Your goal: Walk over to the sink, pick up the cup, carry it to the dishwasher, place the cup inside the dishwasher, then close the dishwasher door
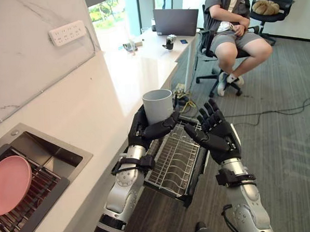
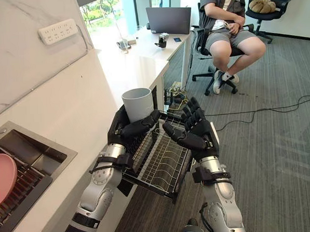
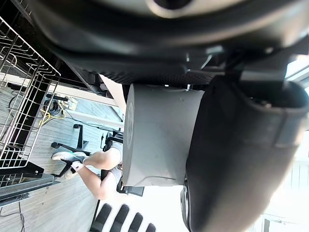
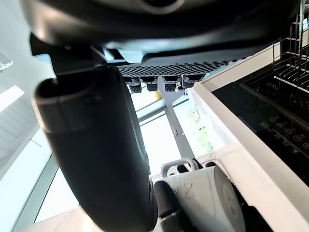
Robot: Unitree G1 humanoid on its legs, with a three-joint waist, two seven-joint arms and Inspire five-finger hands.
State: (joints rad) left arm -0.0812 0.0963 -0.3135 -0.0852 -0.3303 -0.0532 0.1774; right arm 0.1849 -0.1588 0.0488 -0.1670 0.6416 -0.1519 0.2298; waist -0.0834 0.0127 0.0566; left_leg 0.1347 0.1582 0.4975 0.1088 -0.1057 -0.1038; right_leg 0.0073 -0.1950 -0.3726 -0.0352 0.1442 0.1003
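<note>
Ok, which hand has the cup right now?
The left hand, curled round the grey cup by the pulled-out dishwasher rack. The right hand hovers open beside it, holding nothing.

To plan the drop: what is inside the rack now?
The rack seems empty, just bare wire tines. The left hand, holding the cup, and the right hand cover its far end.

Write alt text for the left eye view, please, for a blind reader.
The left robot hand holds a grey cup upright near the pulled-out dishwasher rack, with the open right robot hand beside it. A pink plate lies in the sink at left; a person sits beyond.
</note>
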